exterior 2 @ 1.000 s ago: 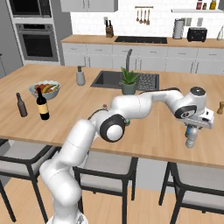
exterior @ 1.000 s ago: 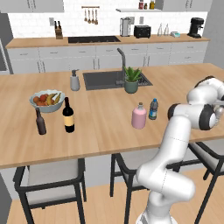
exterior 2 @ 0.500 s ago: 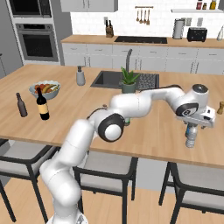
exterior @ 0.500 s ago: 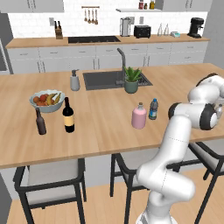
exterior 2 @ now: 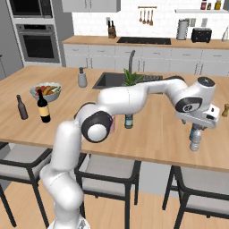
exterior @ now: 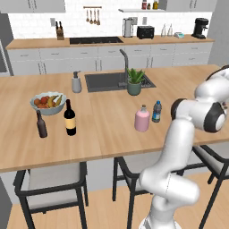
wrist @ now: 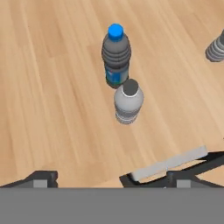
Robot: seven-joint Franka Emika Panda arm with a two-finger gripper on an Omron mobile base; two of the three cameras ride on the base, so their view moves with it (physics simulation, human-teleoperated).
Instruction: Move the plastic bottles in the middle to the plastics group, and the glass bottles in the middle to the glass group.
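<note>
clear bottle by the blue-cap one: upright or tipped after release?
Upright. In the hand view the clear bottle stands cap-up on the counter beside the blue-capped bottle; the open gripper is above it.

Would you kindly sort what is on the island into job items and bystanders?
Job items: clear bottle, blue-capped bottle, blue-tinted bottle, pink bottle, wine bottle, brown bottle.
Bystanders: fruit bowl, soap dispenser, potted plant.

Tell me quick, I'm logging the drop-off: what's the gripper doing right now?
Gripper: open, holding nothing; the clear bottle stands free on the counter beside the blue-capped bottle.
</note>
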